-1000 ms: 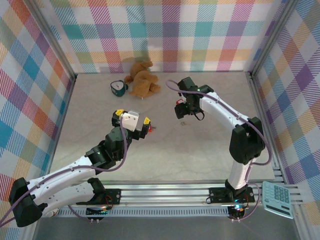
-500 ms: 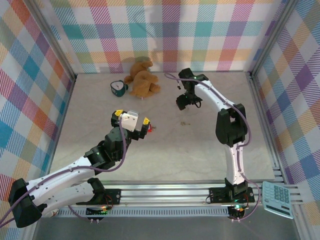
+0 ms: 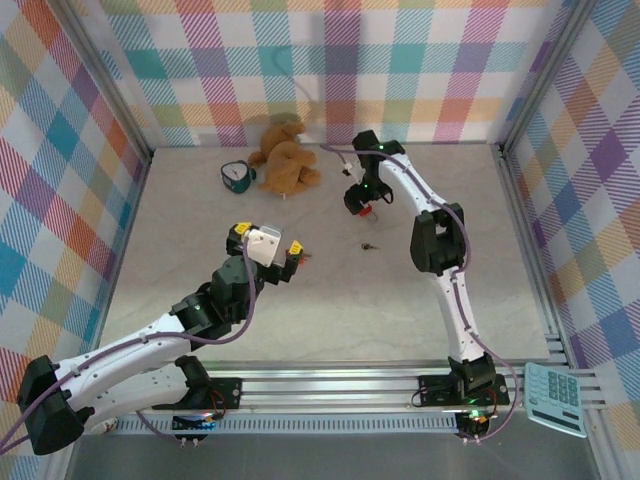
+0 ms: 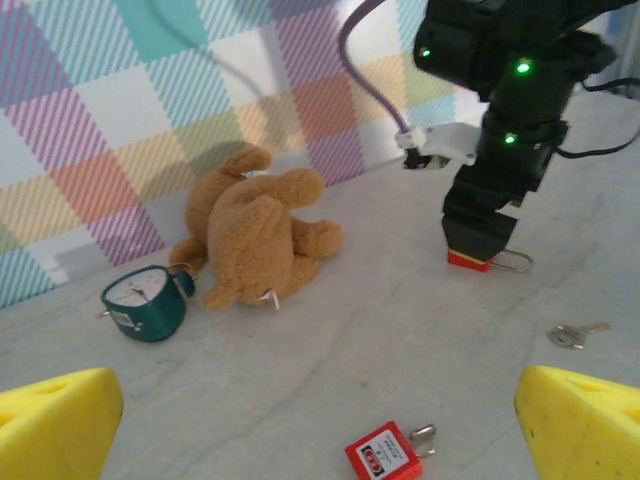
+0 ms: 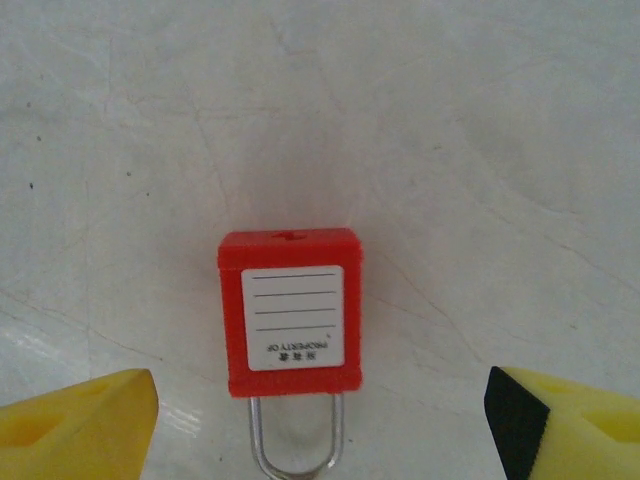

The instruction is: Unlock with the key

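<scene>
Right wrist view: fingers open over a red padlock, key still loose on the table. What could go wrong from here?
1. The key lies thin and flat on the table, apart from both locks; a pinch may just push it along.
2. The right fingers stand wide, not touching the padlock, which lies flat; closing could skid or twist it.
3. A second padlock lies farther off; which one the key fits I cannot tell.

teddy bear (image 3: 285, 160): back | teal clock (image 3: 236, 177): beside bear | calculator (image 3: 556, 398): near-right corner
</scene>
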You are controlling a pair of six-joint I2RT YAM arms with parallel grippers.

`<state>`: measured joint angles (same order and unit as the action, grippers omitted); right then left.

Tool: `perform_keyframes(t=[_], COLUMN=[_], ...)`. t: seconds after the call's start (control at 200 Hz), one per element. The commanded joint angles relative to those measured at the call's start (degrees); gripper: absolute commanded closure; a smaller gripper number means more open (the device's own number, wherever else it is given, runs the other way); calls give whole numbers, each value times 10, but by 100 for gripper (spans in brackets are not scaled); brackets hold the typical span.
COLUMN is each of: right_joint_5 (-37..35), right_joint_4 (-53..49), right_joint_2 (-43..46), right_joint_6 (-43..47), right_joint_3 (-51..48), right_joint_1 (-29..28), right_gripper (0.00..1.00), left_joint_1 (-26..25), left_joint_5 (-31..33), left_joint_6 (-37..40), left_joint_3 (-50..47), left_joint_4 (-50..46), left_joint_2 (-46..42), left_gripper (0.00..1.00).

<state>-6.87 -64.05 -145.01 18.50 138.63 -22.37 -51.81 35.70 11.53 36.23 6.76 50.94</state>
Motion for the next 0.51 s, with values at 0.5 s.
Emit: perform_keyframes(t=[0.5], right_joint_5=[100], right_joint_4=[-143], right_joint_2=[-35], right_joint_6=[-1], right_joint_3=[73], right_joint_1=[39], right_gripper=[28], left_joint_1=[0], left_joint_5=[-112], left_joint_6=[-107], left_joint_3=[200], left_joint_4=[-65], left_joint_2=[114], left_gripper=[9])
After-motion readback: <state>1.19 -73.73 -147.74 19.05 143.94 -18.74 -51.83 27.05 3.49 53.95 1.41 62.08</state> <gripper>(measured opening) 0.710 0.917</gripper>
